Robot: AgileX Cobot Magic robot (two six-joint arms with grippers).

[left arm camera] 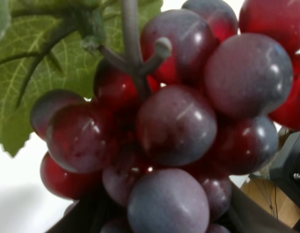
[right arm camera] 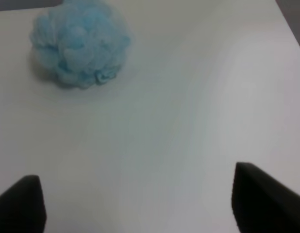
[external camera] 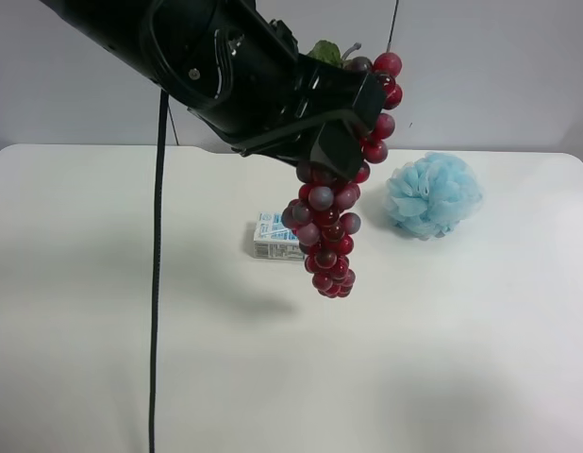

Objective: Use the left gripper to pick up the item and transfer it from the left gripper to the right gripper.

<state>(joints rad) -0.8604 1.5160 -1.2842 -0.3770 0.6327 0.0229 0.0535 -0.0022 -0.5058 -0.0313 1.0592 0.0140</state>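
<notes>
The item, a bunch of dark red-purple grapes (external camera: 327, 226), hangs in the air from my all-black left gripper (external camera: 359, 113), which is shut around its middle high above the white table (external camera: 84, 311). In the left wrist view the grapes (left arm camera: 176, 126) and their green leaf (left arm camera: 38, 48) fill the picture right at the fingers. My right gripper (right arm camera: 138, 196) is open and empty, high over bare table, with the two black fingers (right arm camera: 261, 199) far apart. The right arm does not show in the exterior high view.
A small white-blue carton (external camera: 273, 238) lies on the table behind the hanging grapes. A light blue mesh bath puff (external camera: 433, 195) sits at the exterior high view's right; it also shows ahead of the right gripper (right arm camera: 79, 43). A black cable (external camera: 158, 283) hangs down from the left arm.
</notes>
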